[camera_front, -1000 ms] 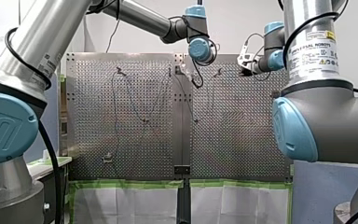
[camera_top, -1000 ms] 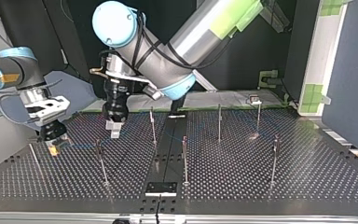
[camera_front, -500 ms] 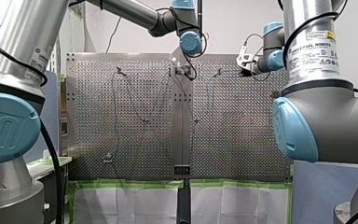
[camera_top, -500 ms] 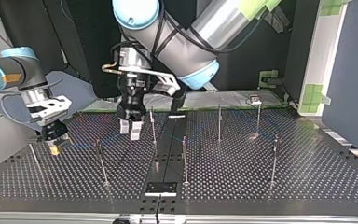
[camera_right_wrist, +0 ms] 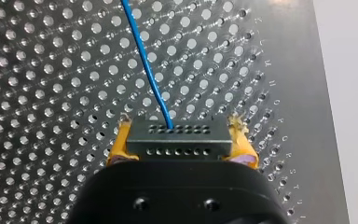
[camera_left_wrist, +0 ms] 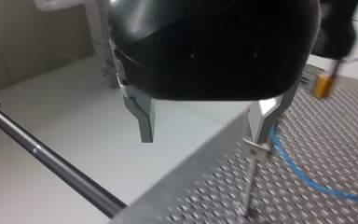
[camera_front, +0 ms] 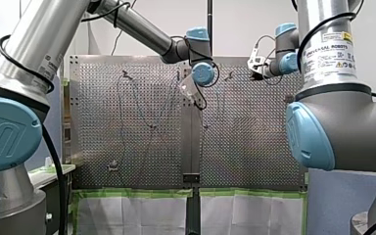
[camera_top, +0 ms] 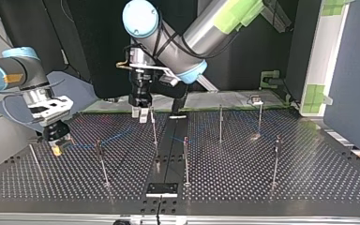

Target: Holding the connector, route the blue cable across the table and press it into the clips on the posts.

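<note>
My right gripper point(camera_right_wrist: 181, 125) has yellow pads and is shut on a grey connector point(camera_right_wrist: 177, 142). The blue cable point(camera_right_wrist: 142, 60) leaves the connector and runs ahead over the perforated table. In the top view, my right gripper point(camera_top: 55, 149) sits low at the left. The blue cable point(camera_top: 117, 137) runs rightward from it past a thin post point(camera_top: 101, 159). My left gripper point(camera_top: 139, 116) hangs near the far edge, just left of another post point(camera_top: 153, 124). Its metal fingers stand open and hold nothing point(camera_left_wrist: 204, 126). The cable point(camera_left_wrist: 303, 175) and a clip post point(camera_left_wrist: 251, 177) lie just beside one finger.
Several more thin posts stand on the perforated table point(camera_top: 262, 187), among them one point(camera_top: 185, 159) at the middle seam, one point(camera_top: 220, 122) further back and one point(camera_top: 276, 159) at the right. A small black plate point(camera_top: 161, 189) lies at the near edge. A green-taped panel point(camera_top: 316, 93) stands at the right.
My left gripper has moved toward the top view's right and back to the table's far edge, next to a post. My right gripper has stayed in place with the connector.
</note>
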### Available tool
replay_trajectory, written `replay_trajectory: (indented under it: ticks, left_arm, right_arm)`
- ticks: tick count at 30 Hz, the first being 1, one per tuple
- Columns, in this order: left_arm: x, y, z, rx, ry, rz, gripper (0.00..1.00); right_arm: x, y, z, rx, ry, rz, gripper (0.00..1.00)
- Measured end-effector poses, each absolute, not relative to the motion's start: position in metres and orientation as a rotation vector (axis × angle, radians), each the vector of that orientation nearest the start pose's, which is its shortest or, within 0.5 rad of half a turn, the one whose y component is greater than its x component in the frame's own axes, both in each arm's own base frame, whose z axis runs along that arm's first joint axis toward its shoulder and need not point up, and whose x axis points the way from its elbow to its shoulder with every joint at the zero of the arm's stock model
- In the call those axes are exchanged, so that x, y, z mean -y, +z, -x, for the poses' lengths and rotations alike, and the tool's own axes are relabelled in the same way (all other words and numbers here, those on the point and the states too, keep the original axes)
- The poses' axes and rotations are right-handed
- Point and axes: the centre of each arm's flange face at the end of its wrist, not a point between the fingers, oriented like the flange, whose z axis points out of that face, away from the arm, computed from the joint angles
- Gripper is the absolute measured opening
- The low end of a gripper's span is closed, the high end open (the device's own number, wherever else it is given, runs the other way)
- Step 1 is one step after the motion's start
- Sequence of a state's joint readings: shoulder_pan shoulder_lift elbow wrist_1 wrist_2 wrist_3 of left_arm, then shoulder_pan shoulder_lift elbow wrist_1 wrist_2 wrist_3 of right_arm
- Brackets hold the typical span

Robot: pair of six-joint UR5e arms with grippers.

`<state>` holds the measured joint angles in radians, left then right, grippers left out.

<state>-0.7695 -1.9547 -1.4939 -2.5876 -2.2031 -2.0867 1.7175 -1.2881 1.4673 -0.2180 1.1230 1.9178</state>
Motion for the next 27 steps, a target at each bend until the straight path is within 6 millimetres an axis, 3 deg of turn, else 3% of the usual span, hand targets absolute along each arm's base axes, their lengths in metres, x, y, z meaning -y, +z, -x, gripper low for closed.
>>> replay_trajectory:
  ticks: [11,27]
  left_arm:
    - [0.49,0.267,-0.403,-1.424,-0.557,0.378,1.0]
    - [0.471,0.217,-0.383,-1.44,-0.51,0.322,1.0]
  right_arm:
    - [0.564,0.405,-0.265,-1.551,-2.524,2.051,0.0]
    - [0.562,0.403,-0.271,-1.537,-2.516,2.059,0.0]
